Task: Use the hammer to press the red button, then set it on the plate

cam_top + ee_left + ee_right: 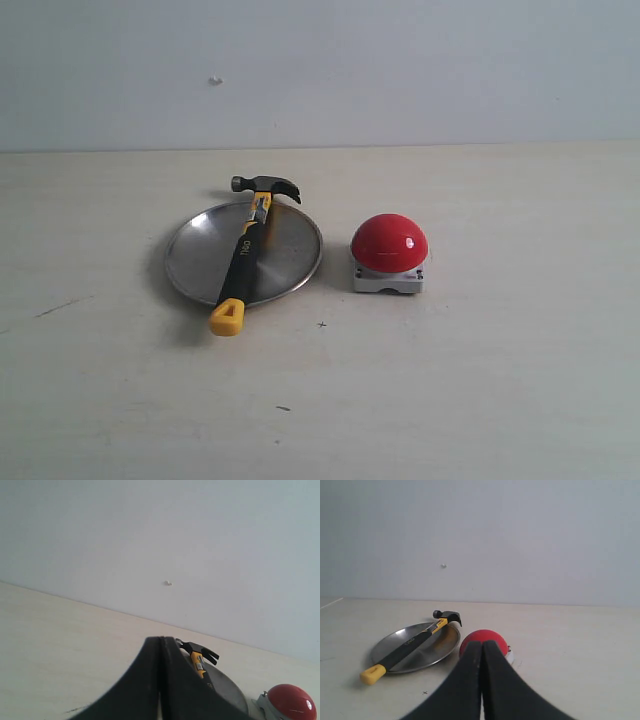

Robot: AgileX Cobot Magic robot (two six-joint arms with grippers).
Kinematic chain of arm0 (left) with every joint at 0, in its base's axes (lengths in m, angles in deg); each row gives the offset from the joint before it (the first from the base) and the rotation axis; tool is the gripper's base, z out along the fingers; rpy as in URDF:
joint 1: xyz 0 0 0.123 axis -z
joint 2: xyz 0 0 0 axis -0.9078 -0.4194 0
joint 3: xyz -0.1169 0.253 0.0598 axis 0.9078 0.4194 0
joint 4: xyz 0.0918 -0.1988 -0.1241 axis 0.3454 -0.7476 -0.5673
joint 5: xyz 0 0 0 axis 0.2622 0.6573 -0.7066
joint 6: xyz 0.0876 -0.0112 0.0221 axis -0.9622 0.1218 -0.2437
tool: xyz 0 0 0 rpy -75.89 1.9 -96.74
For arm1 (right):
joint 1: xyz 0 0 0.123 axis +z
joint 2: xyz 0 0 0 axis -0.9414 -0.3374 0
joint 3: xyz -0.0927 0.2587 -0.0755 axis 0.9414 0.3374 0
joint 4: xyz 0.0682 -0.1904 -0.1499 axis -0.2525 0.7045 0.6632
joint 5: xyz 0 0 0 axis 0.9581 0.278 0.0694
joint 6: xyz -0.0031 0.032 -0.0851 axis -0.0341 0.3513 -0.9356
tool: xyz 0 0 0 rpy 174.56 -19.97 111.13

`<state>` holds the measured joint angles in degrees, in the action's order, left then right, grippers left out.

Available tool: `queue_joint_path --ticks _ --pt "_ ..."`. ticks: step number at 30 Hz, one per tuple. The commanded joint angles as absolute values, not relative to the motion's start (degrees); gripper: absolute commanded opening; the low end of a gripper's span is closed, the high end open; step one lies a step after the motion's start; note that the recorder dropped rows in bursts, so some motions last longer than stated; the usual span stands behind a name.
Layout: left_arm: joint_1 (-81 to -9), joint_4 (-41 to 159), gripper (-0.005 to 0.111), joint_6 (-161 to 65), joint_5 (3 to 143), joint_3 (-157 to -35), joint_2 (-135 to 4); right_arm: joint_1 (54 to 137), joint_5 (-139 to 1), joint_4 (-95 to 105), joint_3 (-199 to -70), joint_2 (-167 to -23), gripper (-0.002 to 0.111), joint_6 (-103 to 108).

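Steel plate (186, 262) carries hammer (245, 250) across it | red button (389, 243) stands beside | left hand (160, 641), right hand (482, 644) both clenched, empty | placing looks done

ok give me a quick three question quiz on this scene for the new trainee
1. True or false: the hammer lies across the plate, with its yellow tip sticking out past the rim.
2. In the exterior view, the red button sits: A) on the plate; B) on the table, to the right of the plate; C) under the hammer's head.
3. Fill in: the fingers of the left gripper and the right gripper are ____, holding nothing.

Key: 1 true; 2 B; 3 shut.
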<state>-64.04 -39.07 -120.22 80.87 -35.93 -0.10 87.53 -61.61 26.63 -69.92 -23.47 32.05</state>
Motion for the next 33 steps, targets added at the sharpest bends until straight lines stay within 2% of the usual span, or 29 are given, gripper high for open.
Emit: queue_joint_path --ticks 1,8,13,25,33 --pt "-64.1 -39.28 0.0 -120.25 80.78 -35.8 0.2 87.21 -62.06 23.52 -69.68 -23.14 0.0 26.05" --pt "-64.1 -39.28 0.0 -120.25 80.78 -35.8 0.2 87.21 -62.72 3.82 -69.68 -23.14 0.0 6.29" --pt "-64.1 -39.28 0.0 -120.25 80.78 -35.8 0.2 86.16 -65.93 4.2 -69.68 -23.14 0.0 6.28" --pt "-64.1 -39.28 0.0 -120.25 80.78 -35.8 0.2 72.5 -68.22 8.42 -69.68 -23.14 0.0 6.78" --pt "-64.1 -39.28 0.0 -120.25 80.78 -35.8 0.2 71.49 -68.63 8.16 -69.68 -23.14 0.0 7.85"
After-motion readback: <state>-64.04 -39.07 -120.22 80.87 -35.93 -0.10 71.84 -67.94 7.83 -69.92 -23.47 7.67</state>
